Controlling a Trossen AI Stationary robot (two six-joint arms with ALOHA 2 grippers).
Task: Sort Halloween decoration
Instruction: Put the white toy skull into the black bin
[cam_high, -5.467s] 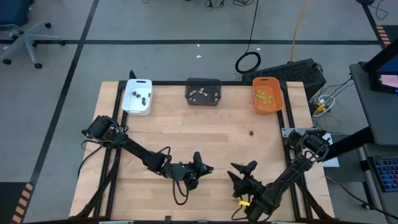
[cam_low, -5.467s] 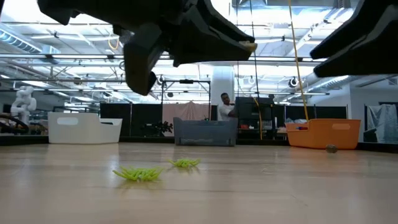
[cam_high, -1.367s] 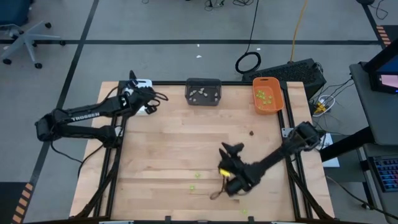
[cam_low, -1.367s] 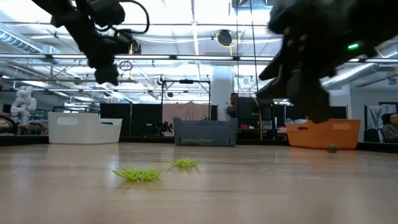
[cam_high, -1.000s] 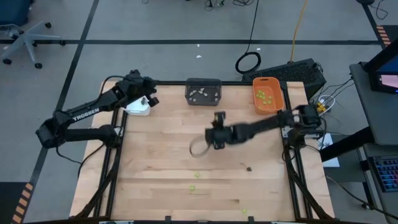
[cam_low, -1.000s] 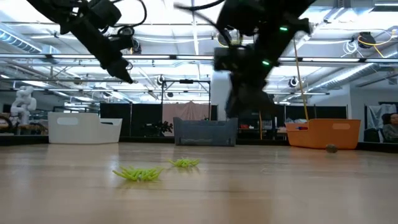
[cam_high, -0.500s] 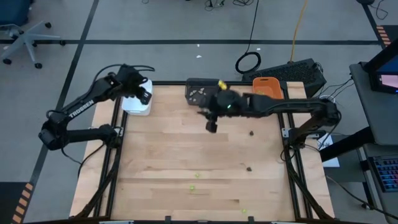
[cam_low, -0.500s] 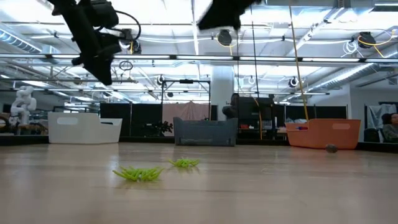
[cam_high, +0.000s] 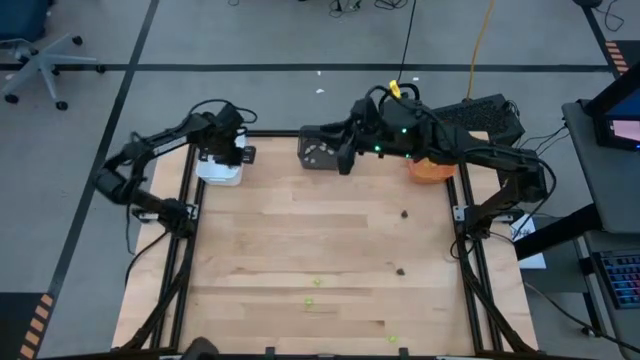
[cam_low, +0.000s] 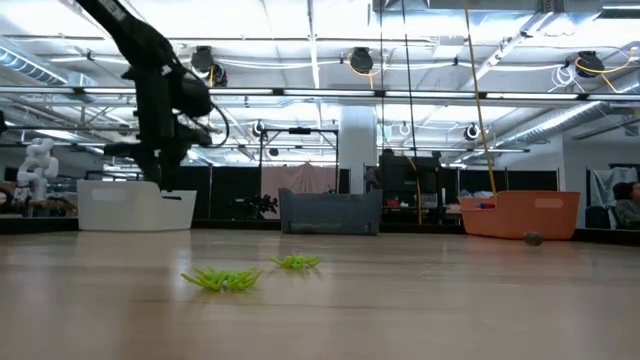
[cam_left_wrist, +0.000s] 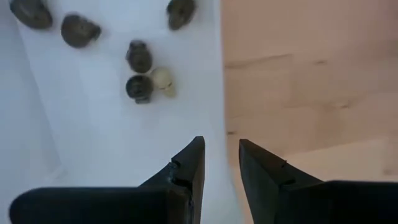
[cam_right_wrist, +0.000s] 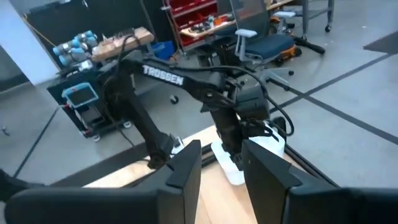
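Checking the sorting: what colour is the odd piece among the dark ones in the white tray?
Pale beige piece, clearest in the left wrist view.

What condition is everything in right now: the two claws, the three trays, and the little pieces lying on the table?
left gripper: over the white tray, fingers slightly apart, holding nothing.
right gripper: near the dark grey tray, fingers apart, empty.
white tray: holds dark pieces and one pale piece.
dark grey tray: holds pale pieces.
orange tray: partly hidden by the right arm.
green pieces: loose on the table.
dark pieces: loose on the table.

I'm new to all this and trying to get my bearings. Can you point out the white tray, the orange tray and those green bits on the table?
white tray (cam_low: 135, 207), low view, front wall.
orange tray (cam_low: 520, 213), low view, front wall.
green pieces (cam_low: 224, 280), low view, nearer clump's middle.
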